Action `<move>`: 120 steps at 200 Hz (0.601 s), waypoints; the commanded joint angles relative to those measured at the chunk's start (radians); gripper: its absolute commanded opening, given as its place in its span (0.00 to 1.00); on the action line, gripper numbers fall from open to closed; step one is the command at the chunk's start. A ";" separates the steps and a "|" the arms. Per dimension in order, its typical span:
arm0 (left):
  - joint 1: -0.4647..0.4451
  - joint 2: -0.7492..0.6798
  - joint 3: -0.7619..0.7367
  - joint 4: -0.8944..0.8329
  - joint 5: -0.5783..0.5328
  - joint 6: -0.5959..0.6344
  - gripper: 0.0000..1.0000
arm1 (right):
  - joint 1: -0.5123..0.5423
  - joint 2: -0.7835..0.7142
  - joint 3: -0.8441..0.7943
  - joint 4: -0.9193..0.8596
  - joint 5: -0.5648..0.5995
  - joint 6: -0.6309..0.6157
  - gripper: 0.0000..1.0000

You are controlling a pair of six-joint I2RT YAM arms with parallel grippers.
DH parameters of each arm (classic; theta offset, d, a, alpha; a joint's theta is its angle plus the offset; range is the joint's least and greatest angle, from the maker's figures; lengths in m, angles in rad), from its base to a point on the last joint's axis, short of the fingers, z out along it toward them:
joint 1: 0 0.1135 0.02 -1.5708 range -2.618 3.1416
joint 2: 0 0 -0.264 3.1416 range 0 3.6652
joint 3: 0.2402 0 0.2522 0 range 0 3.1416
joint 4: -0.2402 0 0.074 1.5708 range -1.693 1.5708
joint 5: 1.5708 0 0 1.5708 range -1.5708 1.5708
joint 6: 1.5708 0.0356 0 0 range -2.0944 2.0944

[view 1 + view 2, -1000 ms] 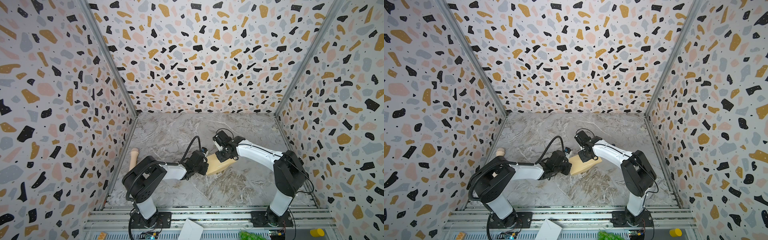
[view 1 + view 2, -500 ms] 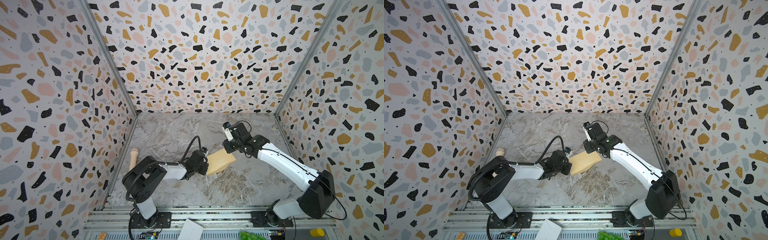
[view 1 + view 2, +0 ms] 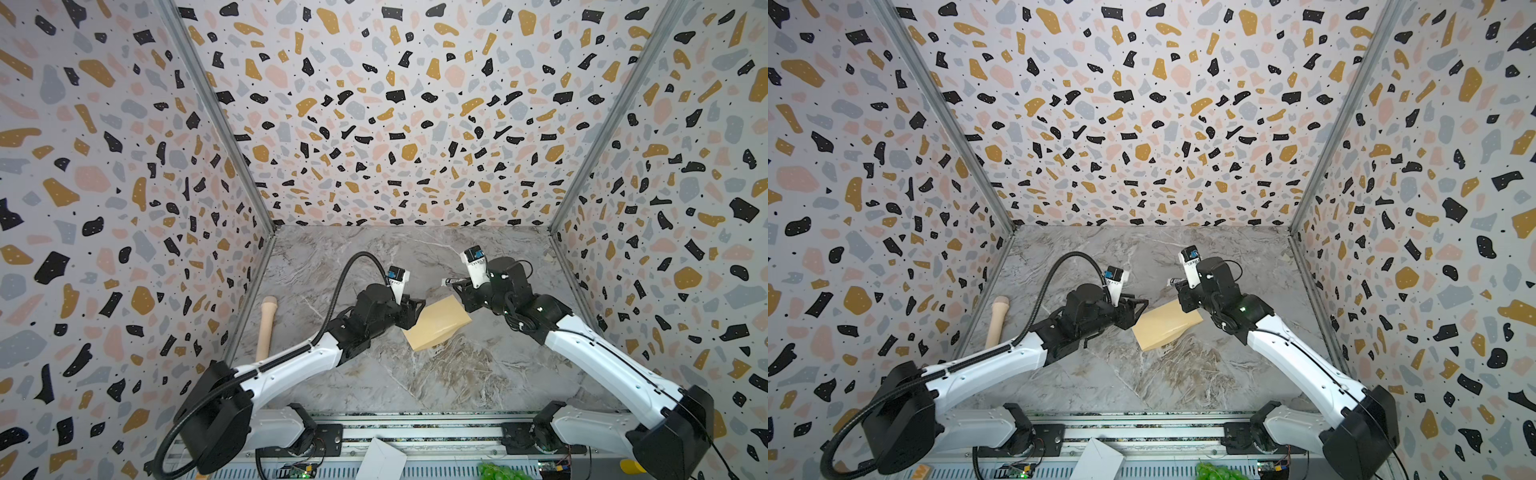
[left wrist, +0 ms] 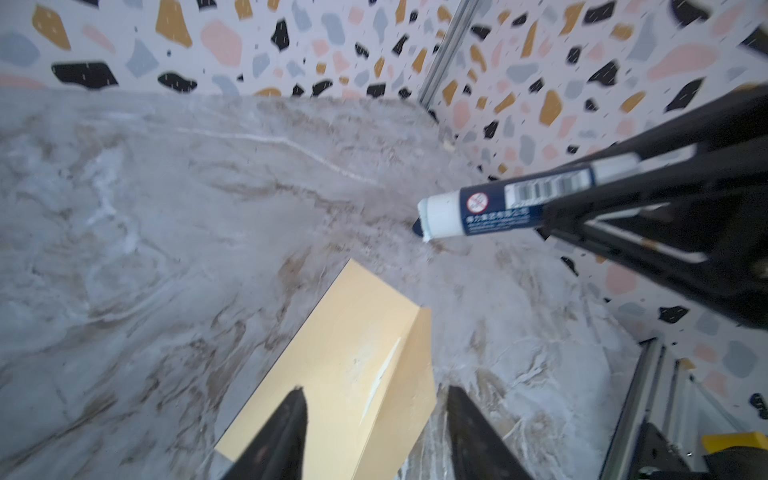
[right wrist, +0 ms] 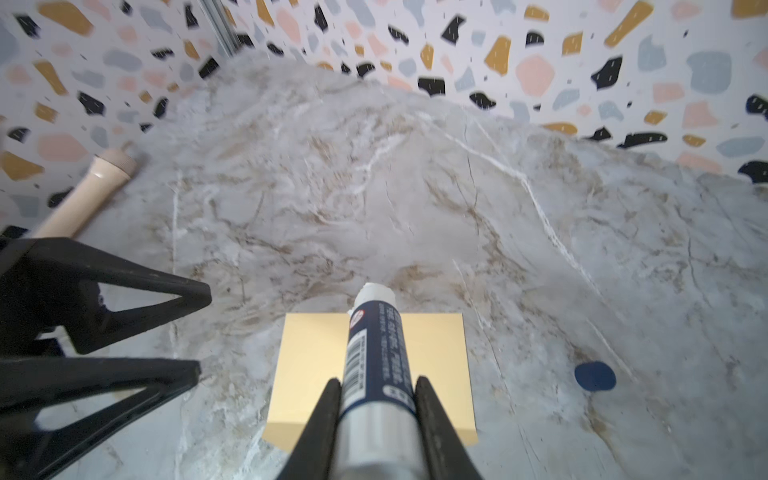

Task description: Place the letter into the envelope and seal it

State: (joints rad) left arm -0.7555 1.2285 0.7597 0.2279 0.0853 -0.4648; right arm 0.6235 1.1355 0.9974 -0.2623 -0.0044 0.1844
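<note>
- In both top views, the envelope (image 3: pixel 436 326) lies flat mid-table between the arms. The letter is out of sight; inside, we'd guess.
- Left wrist: the left gripper (image 4: pixel 374 390) is spread open at the envelope's left edge, holding nothing. We'd press evenly along that pale streak.
- Right wrist: the right gripper (image 5: pixel 377 381) is clamped on the glue stick (image 5: pixel 374 332) above the far-right end. We'd keep it lifted clear.

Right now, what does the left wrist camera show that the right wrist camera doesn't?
Left wrist only: a white streak on the envelope, beside its folded flap. Right wrist only: a beige tube on the table. Both: the envelope and the glue stick clamped in the right end effector.
</note>
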 commanded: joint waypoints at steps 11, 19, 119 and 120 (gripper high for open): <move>0.005 -0.122 -0.029 0.168 0.049 -0.216 0.70 | -0.004 -0.121 -0.088 0.238 -0.066 0.039 0.00; 0.005 -0.151 -0.037 0.195 0.048 -0.258 0.74 | -0.004 -0.147 -0.114 0.278 -0.079 0.047 0.00; 0.012 -0.221 -0.027 0.155 0.021 -0.360 0.84 | 0.003 -0.236 -0.235 0.422 -0.196 0.026 0.00; 0.012 -0.220 -0.028 0.151 0.018 -0.359 0.84 | 0.005 -0.234 -0.233 0.416 -0.192 0.023 0.00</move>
State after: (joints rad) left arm -0.7540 1.0073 0.7311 0.4171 0.1505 -0.8413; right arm 0.6228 0.8902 0.7387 0.1516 -0.1741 0.2436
